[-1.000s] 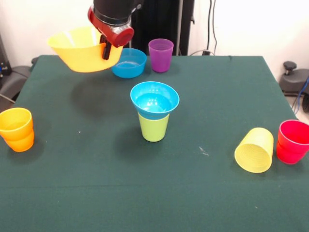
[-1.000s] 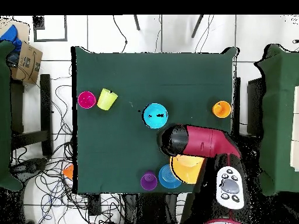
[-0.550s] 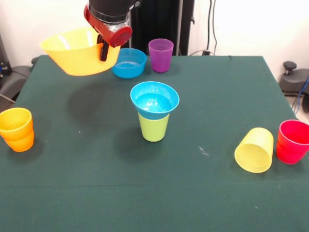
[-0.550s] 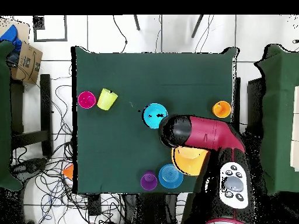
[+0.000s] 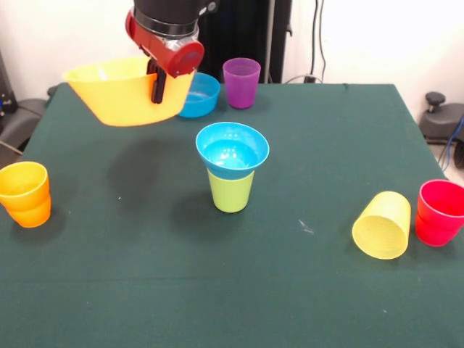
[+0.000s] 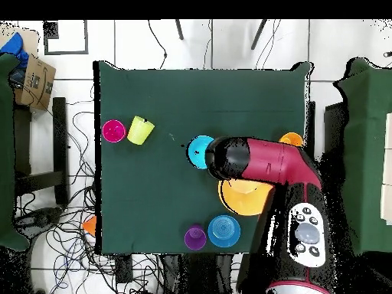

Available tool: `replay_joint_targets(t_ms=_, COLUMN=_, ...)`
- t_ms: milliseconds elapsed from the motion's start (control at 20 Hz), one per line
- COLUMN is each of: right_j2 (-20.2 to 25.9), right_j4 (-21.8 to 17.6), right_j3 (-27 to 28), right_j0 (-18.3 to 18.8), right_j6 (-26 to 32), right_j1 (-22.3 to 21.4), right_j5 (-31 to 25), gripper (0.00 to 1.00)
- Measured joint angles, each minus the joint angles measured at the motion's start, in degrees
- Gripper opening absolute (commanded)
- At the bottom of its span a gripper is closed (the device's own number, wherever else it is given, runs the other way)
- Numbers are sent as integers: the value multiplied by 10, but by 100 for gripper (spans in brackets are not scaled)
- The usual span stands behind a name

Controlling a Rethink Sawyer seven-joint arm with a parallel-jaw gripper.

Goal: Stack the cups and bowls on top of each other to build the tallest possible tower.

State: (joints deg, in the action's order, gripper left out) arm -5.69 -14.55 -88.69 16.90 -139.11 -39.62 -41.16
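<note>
My gripper (image 5: 157,85) is shut on the rim of a large yellow-orange bowl (image 5: 119,94) and holds it in the air, left of and behind the tower. The tower is a small blue bowl (image 5: 232,150) seated in the mouth of a lime green cup (image 5: 230,191) at the table's middle. In the overhead view my arm (image 6: 264,162) hides the gripper and covers part of the tower's blue bowl (image 6: 199,150). The held bowl (image 6: 246,199) shows below the arm.
A second blue bowl (image 5: 204,93) and a purple cup (image 5: 241,82) stand at the far edge. Stacked orange cups (image 5: 25,193) are at the left. A yellow cup (image 5: 382,225) lies on its side by a red cup (image 5: 439,212) at the right.
My gripper has carried the yellow-orange bowl a little higher and nearer to the tower. Nothing on the table has moved.
</note>
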Motion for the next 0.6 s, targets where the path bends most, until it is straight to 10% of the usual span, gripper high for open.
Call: replay_joint_targets(t_ms=600, right_j2=12, right_j4=1, right_j3=46, right_j0=-35, right_j6=0, right_j1=0, right_j5=0, gripper=0)
